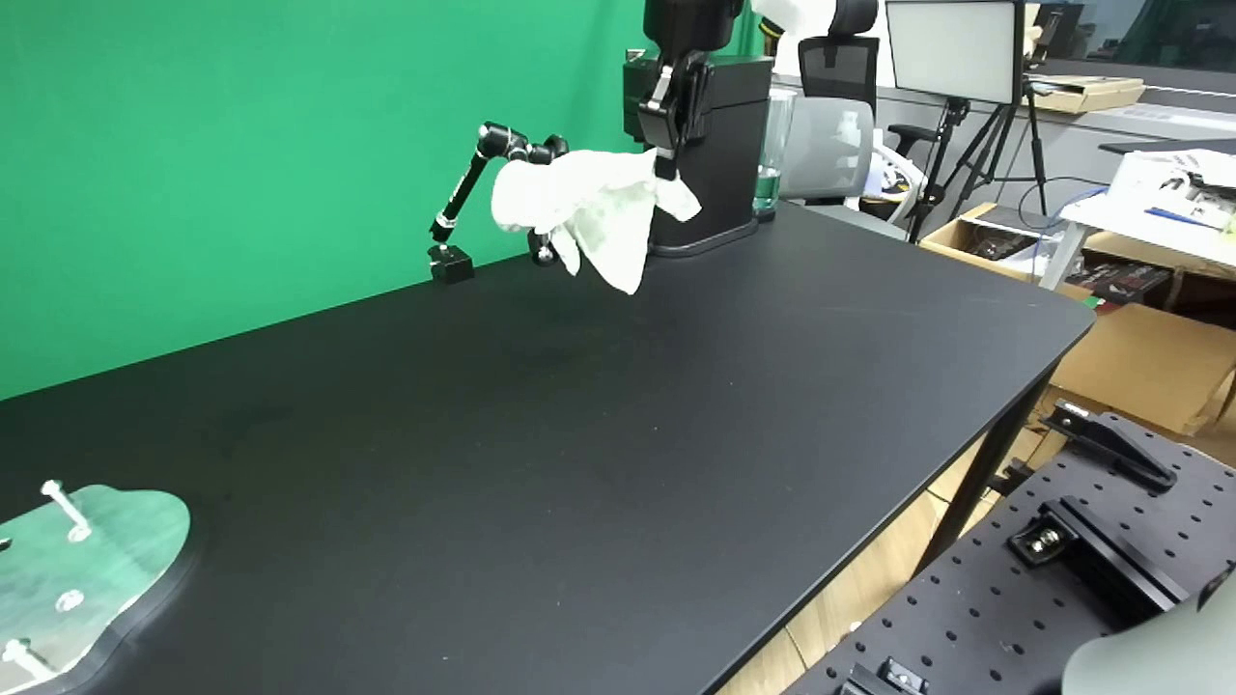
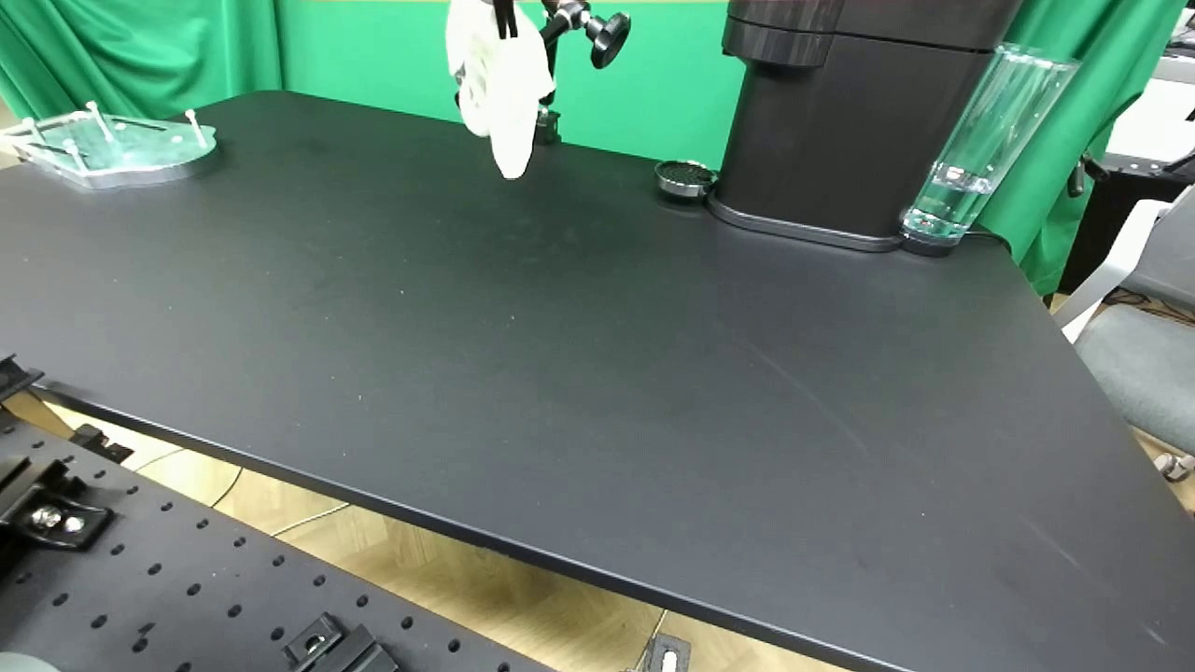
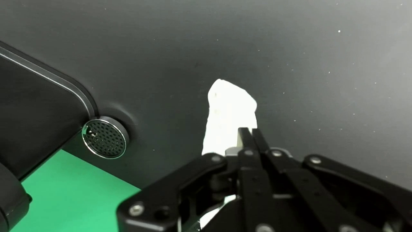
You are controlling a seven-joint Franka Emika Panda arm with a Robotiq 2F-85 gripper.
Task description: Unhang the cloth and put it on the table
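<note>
Aloft at upper center in an exterior view, a white cloth (image 1: 597, 198) hangs above a black tabletop (image 1: 541, 434), its lowest corner dangling clear of the surface. The robot's fingers (image 3: 246, 138) are clamped together on the cloth's edge, a small flap of fabric showing just past them. Close behind, a jointed black stand (image 1: 464, 193) rises against a green backdrop (image 1: 241, 145); whether cloth and stand touch cannot be told from these angles. In both exterior views, a black machine (image 2: 840, 149) stands to the right of the cloth, with a clear cylinder (image 2: 1013, 121) beside it. In the wrist view, a round, perforated metal piece (image 3: 104, 138) lies just beside the machine's base at left, while the cloth shows white at center. A translucent board (image 1: 135, 536) studded with white pegs (image 1: 66, 509) sits at lower left in an exterior view, and a gray chair (image 1: 816, 154) stands at upper right, beyond the tabletop.
</note>
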